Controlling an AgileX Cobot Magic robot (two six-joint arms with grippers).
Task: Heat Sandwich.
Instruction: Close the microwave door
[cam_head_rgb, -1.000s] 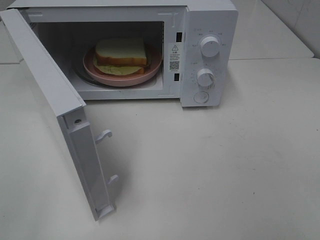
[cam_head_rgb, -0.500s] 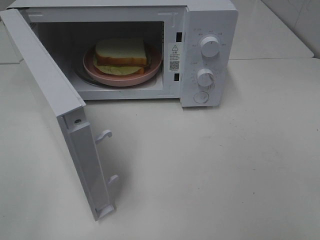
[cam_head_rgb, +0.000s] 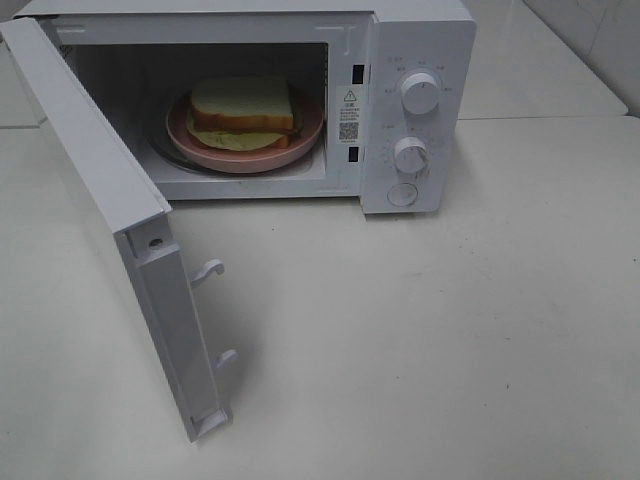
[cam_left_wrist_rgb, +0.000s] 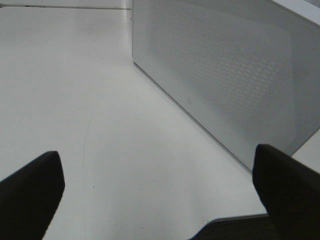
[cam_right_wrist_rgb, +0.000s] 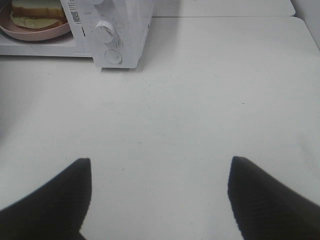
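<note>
Both hands are hanging released and empty: the left hand (cam_left_wrist_rgb: 157, 165) is gaping wide just beside the dotted outer face of the door (cam_left_wrist_rgb: 225, 75), and the right hand (cam_right_wrist_rgb: 160, 162) is standing parted over bare counter (cam_right_wrist_rgb: 200, 90), well apart from the control panel. The sandwich (cam_head_rgb: 243, 108) is lying on a pink plate (cam_head_rgb: 305, 135) inside the white microwave (cam_head_rgb: 420, 40), which is standing with its door swung only partway open from the left. By my reading, loading is finished and shutting the door is the step in hand. Doing it well is likely meaning pressing the left hand flat against the outer face near the free edge, not near the hinge, and swinging it round smoothly until the two hooks (cam_head_rgb: 208, 270) are seating in the slots (cam_head_rgb: 356, 75) beside the cavity, so the oven is not sliding on the counter; the right hand is sitting well placed for the knobs (cam_head_rgb: 411, 157) afterwards. Neither arm is showing in the high view. The knob markings are reading too small to make out, the sandwich is hiding much of the plate, and the wrist views are cutting off both the door and the microwave.
</note>
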